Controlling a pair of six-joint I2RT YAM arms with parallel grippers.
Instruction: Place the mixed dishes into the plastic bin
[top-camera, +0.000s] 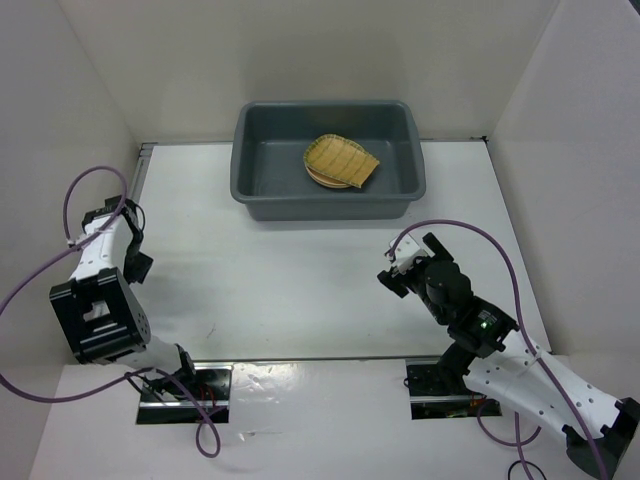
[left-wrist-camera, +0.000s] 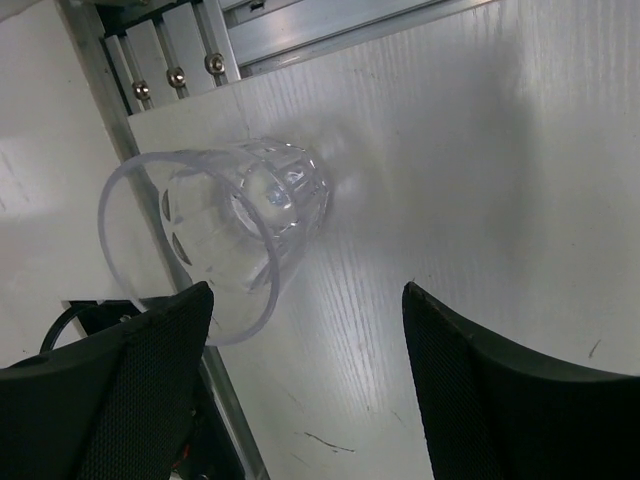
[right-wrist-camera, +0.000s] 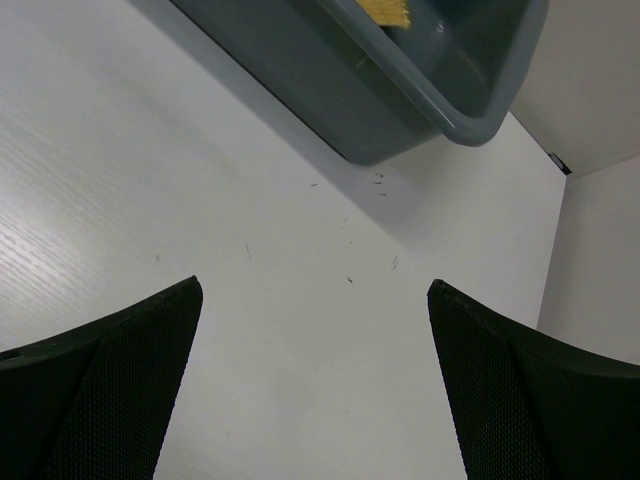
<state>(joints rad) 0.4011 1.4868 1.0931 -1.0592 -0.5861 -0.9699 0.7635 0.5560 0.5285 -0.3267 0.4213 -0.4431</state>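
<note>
A dark grey plastic bin stands at the back middle of the table. Inside it a yellow ribbed tray lies on a yellow-orange plate. In the left wrist view a clear glass cup stands upright by the table's left edge. Its rim is close to my left finger, and it stands ahead of the gap and to its left. My left gripper is open with nothing in it and sits at the table's left side. My right gripper is open and empty over bare table, short of the bin's corner.
An aluminium rail runs along the table's left edge beside the cup. White walls enclose the table on the left, back and right. Purple cables loop from both arms. Two dark openings sit by the arm bases at the near edge.
</note>
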